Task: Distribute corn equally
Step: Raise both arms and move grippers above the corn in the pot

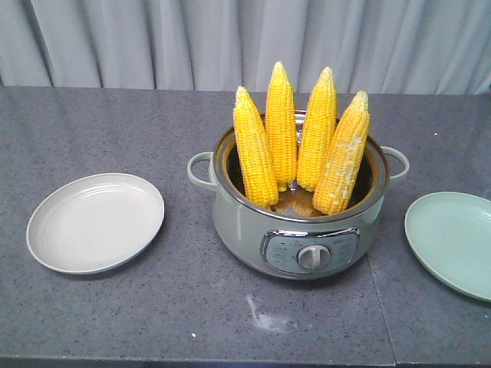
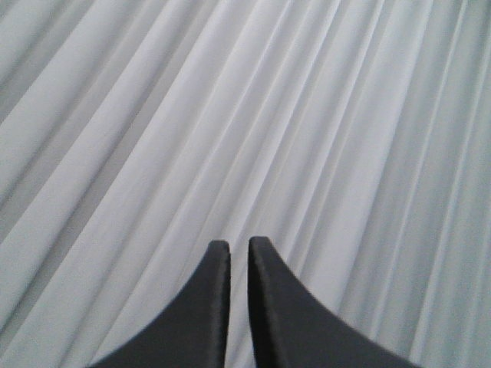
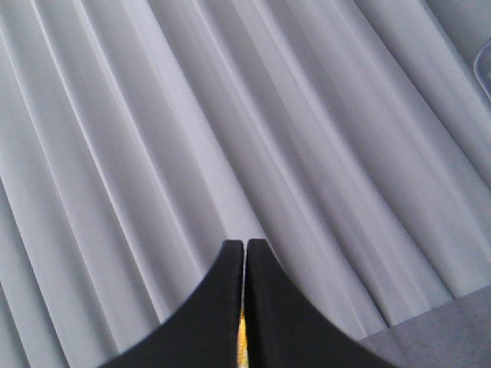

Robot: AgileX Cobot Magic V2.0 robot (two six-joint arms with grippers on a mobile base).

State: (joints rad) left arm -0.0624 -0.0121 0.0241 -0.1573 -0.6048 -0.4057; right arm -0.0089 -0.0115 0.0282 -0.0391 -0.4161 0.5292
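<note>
Smack in the middle of the dark grey speckled stone worktop (image 1: pixel 115 307) sits a pale green round electric cooker pot (image 1: pixel 245 222) with two loop handles and a silver dial (image 1: pixel 310 257) on its front panel. All four bright yellow corn cobs (image 1: pixel 281 126) are in that pot, standing pointed tips up and leaning on the rim, fanned out a bit. The one furthest right in the front view has some pale, patchy kernels.

On the left side of that view there's a shallow cream round plate (image 1: pixel 96 222) with nothing on it. On the right side is a mint green round plate (image 1: pixel 453 238), also bare and partly cut off by the frame edge. Both sit well apart from the pot. There's a whitish smudge (image 1: pixel 261 316) on the worktop in front of the pot.

Both wrist cams just stare at the pleated grey curtain (image 2: pixel 307 115). The left gripper (image 2: pixel 238 244) has its black fingers (image 2: pixel 203 314) nearly together, just a thin slit between them and nothing held. The right gripper (image 3: pixel 245 244) is pressed closed, tips touching. There's a thin yellow sliver (image 3: pixel 242 337) low in the seam, can't tell what it is.
</note>
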